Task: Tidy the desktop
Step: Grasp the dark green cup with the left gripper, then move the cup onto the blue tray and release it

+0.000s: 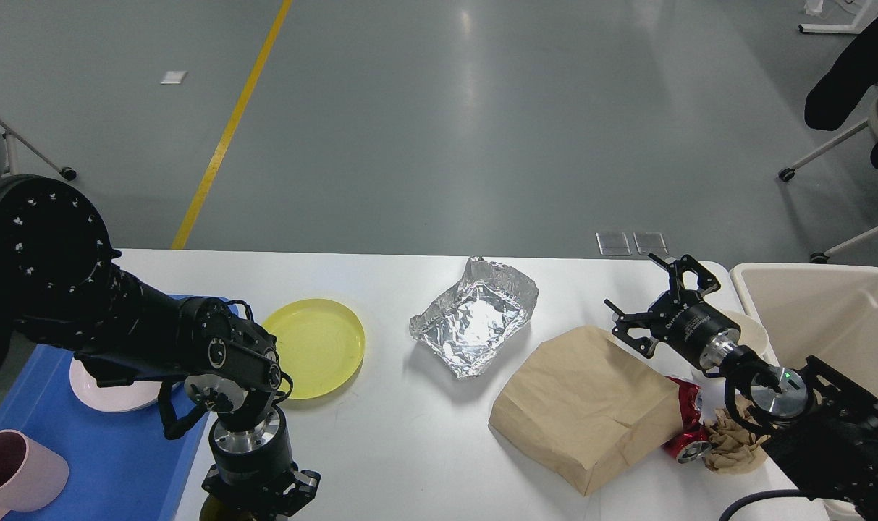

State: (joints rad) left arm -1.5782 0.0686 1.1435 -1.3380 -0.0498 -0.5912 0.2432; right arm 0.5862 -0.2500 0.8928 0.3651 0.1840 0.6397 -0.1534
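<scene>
The white desktop (410,449) holds a yellow plate (319,347), a crumpled foil sheet (475,318), a brown paper bag (587,405), a crushed red can (688,430) and a crumpled brown paper wad (732,441). My left gripper (259,499) points down at the desk's front edge, fingers closing on a dark round object (218,512) that is mostly cut off by the frame. My right gripper (650,295) is open and empty, just above the bag's far right corner.
A blue tray (120,463) at the left carries a pink plate (106,391) and a pink mug (15,474). A beige bin (829,318) stands at the right edge, with a white bowl (751,329) beside it. An office chair stands on the floor beyond.
</scene>
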